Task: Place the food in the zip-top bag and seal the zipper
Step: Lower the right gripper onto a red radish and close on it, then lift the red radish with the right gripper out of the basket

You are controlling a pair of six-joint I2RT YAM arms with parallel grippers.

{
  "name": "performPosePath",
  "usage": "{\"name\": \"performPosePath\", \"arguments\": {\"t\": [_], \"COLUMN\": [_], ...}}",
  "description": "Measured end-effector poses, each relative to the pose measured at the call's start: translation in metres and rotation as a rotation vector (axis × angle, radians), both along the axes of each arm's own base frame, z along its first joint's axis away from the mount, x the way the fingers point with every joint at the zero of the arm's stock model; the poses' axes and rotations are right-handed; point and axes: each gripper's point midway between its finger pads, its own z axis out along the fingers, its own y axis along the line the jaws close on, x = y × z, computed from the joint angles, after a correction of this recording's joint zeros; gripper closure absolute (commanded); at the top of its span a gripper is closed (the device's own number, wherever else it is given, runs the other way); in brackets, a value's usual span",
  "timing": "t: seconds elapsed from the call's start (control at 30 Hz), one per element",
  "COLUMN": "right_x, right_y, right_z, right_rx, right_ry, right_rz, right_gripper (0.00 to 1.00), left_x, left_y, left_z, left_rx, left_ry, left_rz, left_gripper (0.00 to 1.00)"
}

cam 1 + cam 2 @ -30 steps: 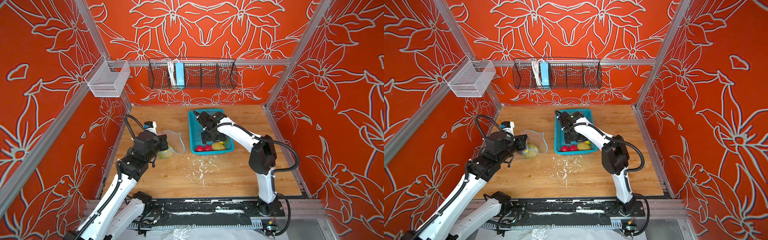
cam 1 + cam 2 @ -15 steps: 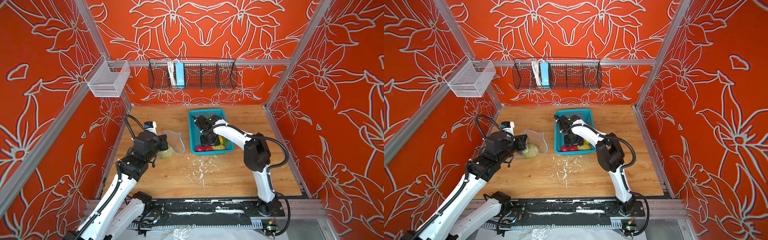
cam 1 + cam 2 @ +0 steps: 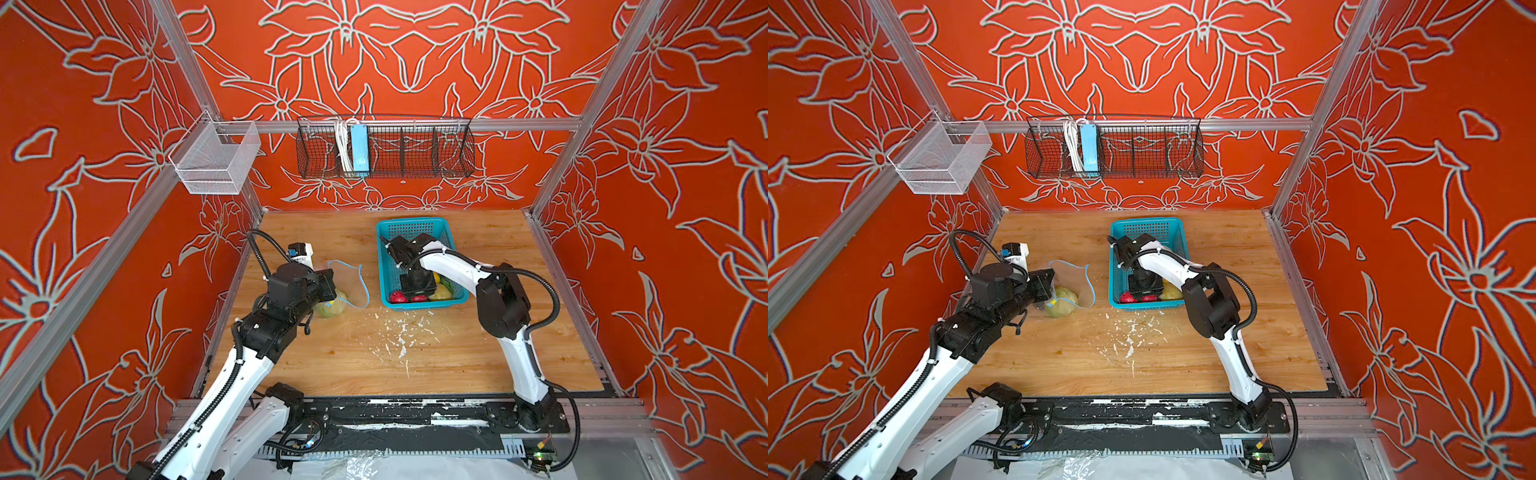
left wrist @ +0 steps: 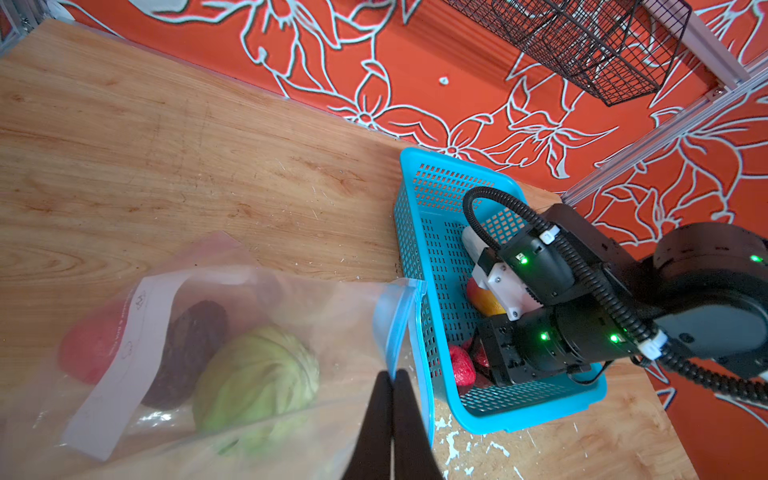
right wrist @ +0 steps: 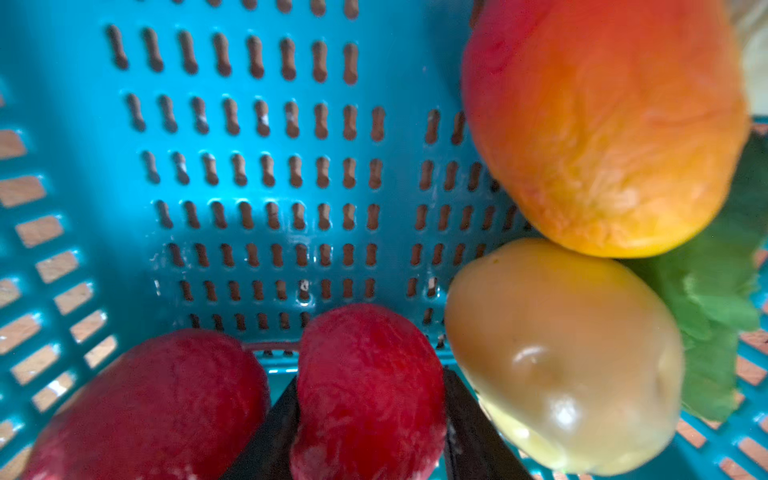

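While the left end effector (image 4: 392, 376) is pinching the bag (image 4: 291, 299) open, the right end effector (image 5: 370, 382) is gripping a strawberry (image 5: 370, 349).

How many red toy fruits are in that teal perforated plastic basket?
2. One red fruit sits between the right gripper's fingers; the other red fruit lies beside it, at the basket's near end. The arm may hide more.
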Motion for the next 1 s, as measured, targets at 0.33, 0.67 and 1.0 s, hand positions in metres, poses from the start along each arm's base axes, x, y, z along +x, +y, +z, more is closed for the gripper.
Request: {"name": "performPosePath", "arguments": {"t": [0.33, 0.67, 1.0], "right_x": [0.011, 0.02, 0.026], "right_y": [0.009, 0.013, 0.023], "right_z": [0.013, 0.042, 0.071], "right_rx": [0.036, 0.1, 0.189], "right_ry": [-0.042, -0.115, -0.185], "right_rz": [0.0, -0.011, -0.018], "right_gripper": [0.74, 0.76, 0.76], "left_x": [0.0, -0.003, -0.003], "left_y": [0.0, 0.001, 0.001], "left_z": [0.0, 0.005, 0.005], "left_rx": [0.0, -0.006, -0.009], "left_ry": [0.0, -0.018, -0.017], "left_rz": [0.0, 0.001, 0.001], "left_gripper": [1.0, 1.0, 1.0]}}
